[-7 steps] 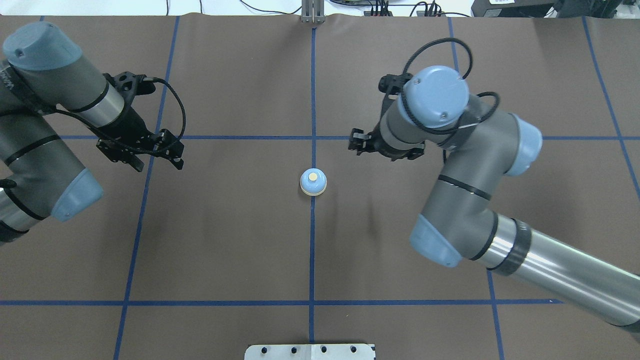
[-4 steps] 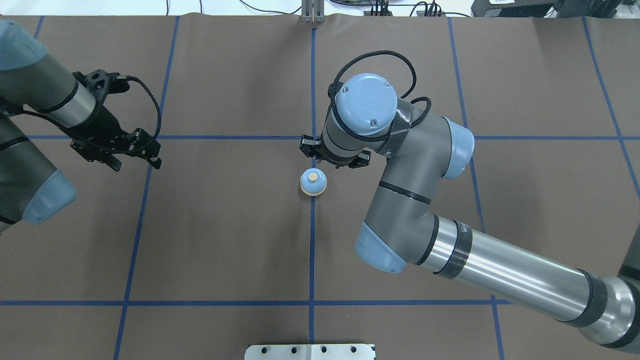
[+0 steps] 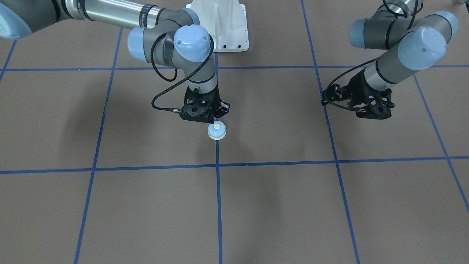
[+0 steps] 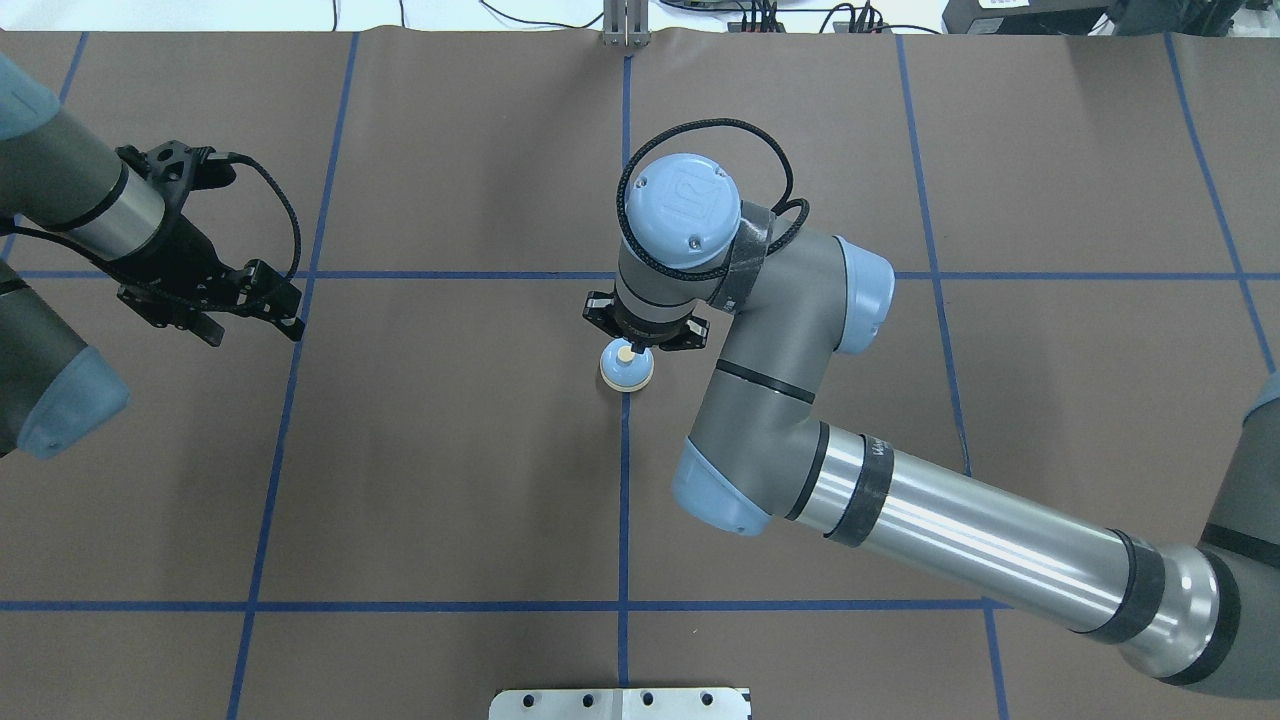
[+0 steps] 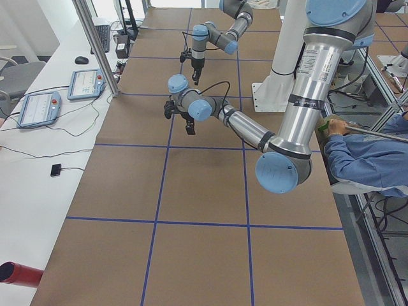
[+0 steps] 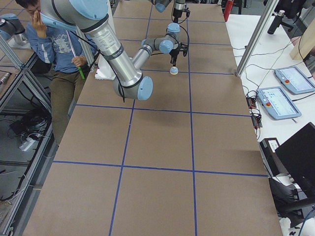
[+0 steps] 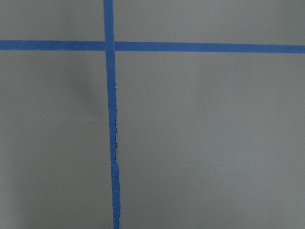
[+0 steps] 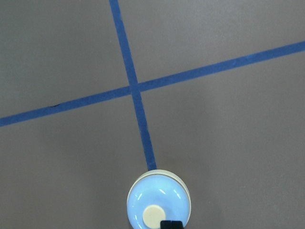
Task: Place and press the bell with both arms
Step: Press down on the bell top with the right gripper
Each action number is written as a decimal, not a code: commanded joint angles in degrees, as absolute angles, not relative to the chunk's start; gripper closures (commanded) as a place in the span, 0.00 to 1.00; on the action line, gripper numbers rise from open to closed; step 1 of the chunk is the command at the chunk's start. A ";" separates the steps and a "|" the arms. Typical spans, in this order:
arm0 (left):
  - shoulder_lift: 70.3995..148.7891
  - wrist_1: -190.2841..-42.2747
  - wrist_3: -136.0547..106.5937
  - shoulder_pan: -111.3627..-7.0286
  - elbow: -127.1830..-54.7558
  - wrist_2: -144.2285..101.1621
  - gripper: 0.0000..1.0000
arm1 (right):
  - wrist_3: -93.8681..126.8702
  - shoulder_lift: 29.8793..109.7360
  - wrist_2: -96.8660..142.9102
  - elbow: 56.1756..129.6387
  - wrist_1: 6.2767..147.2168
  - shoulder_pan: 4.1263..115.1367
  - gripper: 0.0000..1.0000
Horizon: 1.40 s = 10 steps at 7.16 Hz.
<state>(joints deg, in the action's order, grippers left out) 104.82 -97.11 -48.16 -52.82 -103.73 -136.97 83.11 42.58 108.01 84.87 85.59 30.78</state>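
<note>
The bell (image 4: 627,370) is a light-blue dome with a cream base and button. It stands upright on the centre tape line, and also shows in the front view (image 3: 217,131) and in the right wrist view (image 8: 158,202). My right gripper (image 4: 638,350) points straight down over the bell, shut, its tip (image 8: 171,224) at the edge of the cream button. I cannot tell whether it touches the button. My left gripper (image 4: 250,325) hovers far to the left, open and empty, and it shows in the front view (image 3: 373,115).
The brown table cover carries a grid of blue tape lines (image 4: 625,500). The white pedestal (image 3: 220,22) stands on the robot's side of the bell. A seated person (image 6: 54,44) is beside the table's robot side. Tablets (image 5: 38,108) lie on the side bench.
My right arm has swung left and brought its gripper from right of the bell to directly over it. My left arm has drawn back further left. The bell has not moved.
</note>
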 commanded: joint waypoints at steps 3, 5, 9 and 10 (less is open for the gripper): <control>104.68 -97.12 -48.16 -52.82 -103.97 -136.93 0.01 | 83.06 41.22 108.19 82.09 85.43 30.15 1.00; 104.68 -97.12 -48.16 -52.82 -103.97 -136.85 0.01 | 82.79 40.52 108.19 80.25 85.25 29.80 1.00; 104.68 -97.12 -48.25 -52.82 -103.97 -136.85 0.01 | 83.05 39.82 108.10 77.96 82.44 29.36 1.00; 104.68 -97.12 -48.25 -52.82 -104.24 -136.93 0.01 | 83.06 39.47 108.63 78.66 82.79 29.44 1.00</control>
